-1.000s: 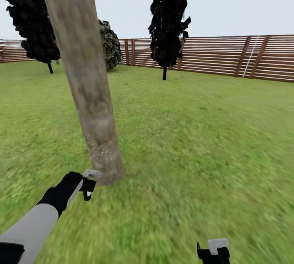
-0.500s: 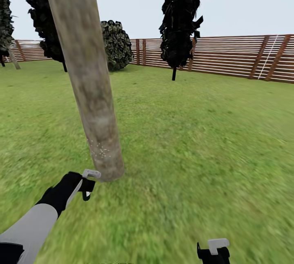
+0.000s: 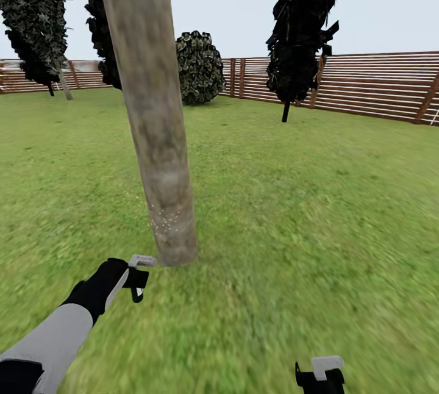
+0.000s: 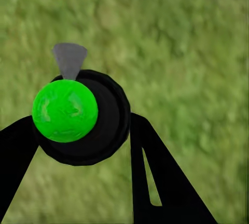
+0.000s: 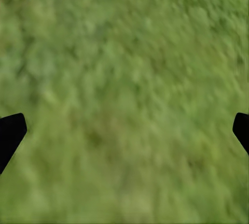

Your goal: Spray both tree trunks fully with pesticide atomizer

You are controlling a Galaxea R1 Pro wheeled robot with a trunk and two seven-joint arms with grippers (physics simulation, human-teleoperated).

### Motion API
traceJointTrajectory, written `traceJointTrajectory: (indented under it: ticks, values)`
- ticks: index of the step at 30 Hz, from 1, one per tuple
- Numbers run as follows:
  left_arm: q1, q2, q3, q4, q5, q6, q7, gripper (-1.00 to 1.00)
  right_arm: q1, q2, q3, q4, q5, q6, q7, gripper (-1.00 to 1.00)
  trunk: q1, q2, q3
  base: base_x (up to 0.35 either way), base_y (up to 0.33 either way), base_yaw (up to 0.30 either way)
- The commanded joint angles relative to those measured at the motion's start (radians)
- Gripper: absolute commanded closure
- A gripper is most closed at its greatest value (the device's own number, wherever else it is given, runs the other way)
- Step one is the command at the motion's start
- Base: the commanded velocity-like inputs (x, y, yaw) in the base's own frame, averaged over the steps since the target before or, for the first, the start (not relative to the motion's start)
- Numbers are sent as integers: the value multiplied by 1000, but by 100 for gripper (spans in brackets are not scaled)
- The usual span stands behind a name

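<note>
left wrist view: pesticide atomizer [image 4: 72, 112] seen end-on, a bright green round face in a black ring with a pale grey trigger tab, clamped between the two dark fingers [image 4: 155, 182] of the left gripper [image 4: 78, 146], over lawn. head view: same left gripper [image 3: 135, 275] low beside the foot of one tree trunk [image 3: 155, 113], close but apart from it, with a patch of pale specks on the bark near the base. judged small, light and rigid, probably smooth plastic, so best held around the body with the trigger left free and the nozzle turned at the bark; slipping or twisting in the grip seems the main risk. right gripper [image 3: 320, 376] at the lower edge, fingers spread wide in the right wrist view, holding nothing. counted: one atomizer, one thick pale trunk, three dark conifers [image 3: 302, 22], one round shrub [image 3: 200, 68], one slatted fence [image 3: 372, 86], two grippers.
</note>
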Motion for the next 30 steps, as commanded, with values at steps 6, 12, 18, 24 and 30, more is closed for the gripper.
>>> traceJointTrajectory:
  ticks: [6,12,18,24,30]
  values:
    - [-90,-90,-7,-1,-2,51,-3,100,-1,0,2,1,10,1,-10,-100,0,0,-1,0,-1,64]
    - [-173,-16,1,-2,-2,123,-7,100,-1,-2,1,1,10,1,-10,-100,0,0,-1,0,0,1]
    - [-215,-61,16,-41,-9,226,-4,100,-1,-2,1,1,10,1,-11,-100,0,0,-1,0,0,0]
    - [-260,-61,19,-69,-13,266,-4,100,-1,-2,1,1,10,1,-11,-100,0,0,-1,0,0,0]
    - [-249,-1,12,-71,-15,272,-4,100,-1,-2,1,1,10,1,-11,-100,0,0,-1,0,0,69]
